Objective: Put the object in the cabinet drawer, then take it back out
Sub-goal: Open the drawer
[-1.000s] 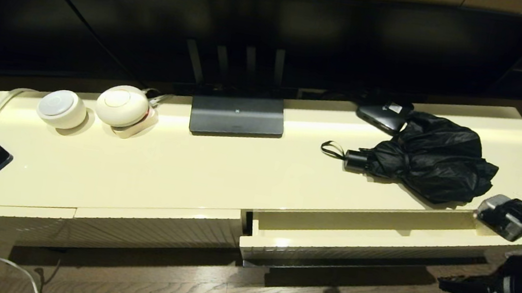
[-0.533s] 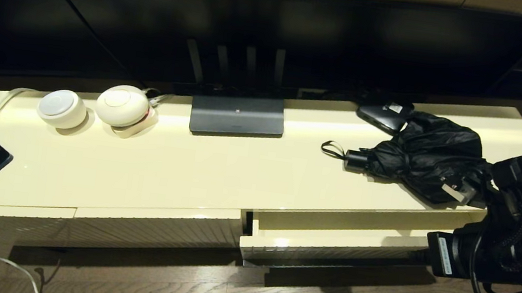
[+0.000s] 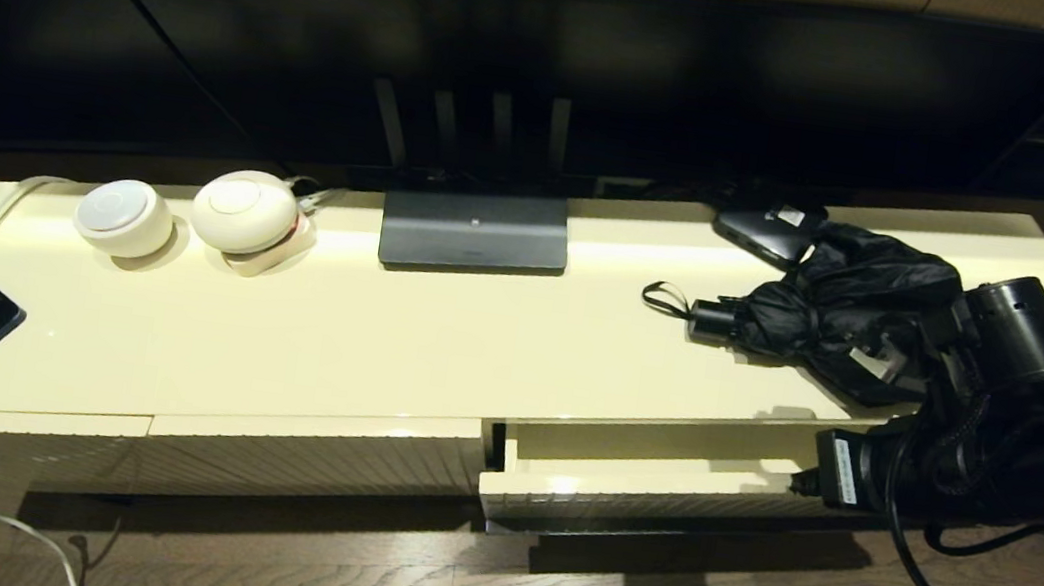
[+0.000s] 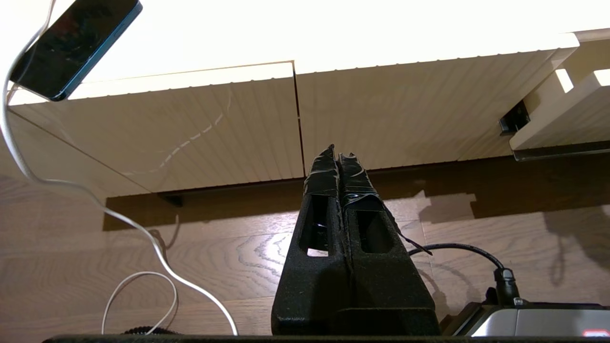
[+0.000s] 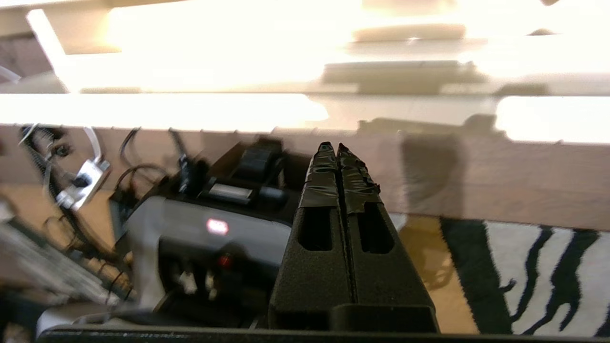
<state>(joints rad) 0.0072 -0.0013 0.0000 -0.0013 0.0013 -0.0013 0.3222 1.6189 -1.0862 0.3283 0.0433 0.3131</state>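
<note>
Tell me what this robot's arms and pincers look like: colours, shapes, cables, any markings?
Each pincer, left pincer and right pincer, has two long black fingers with a grainy surface, a slot cut through each, and tips wrapped in wrinkled black tape. The right arm is chunky and black, with round cylindrical joints, looping black cables and a small white label.

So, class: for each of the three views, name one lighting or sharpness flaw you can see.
Head view: a bright glare spot on the drawer front edge, and dark shadows on the floor below it. Left wrist view: the cabinet top is blown out to white above the shut left gripper. Right wrist view: background smeared by blur and overexposed bands, while the shut right gripper stays sharp.
</note>
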